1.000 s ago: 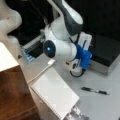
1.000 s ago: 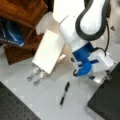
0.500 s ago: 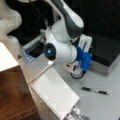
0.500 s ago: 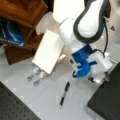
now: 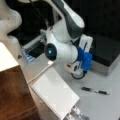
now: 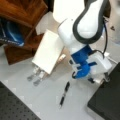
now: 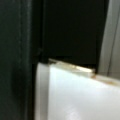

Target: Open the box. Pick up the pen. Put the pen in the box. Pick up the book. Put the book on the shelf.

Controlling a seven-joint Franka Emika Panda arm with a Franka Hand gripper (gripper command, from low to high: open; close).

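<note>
White plain-covered book point(image 5: 55, 93) (ridged edge) resting on the table.

We take this for a robotics lab: a white robot arm point(image 5: 65, 27) stands over a pale surface point(image 6: 22, 95) beside a black perforated mat point(image 6: 12, 107), with perforated metal rails point(image 6: 36, 76) nearby.

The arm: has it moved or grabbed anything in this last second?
Hardly. The gripper hangs low between the book and the closed box, about where it was, holding nothing that shows. The pen still lies on the table, and the book has not shifted.
</note>
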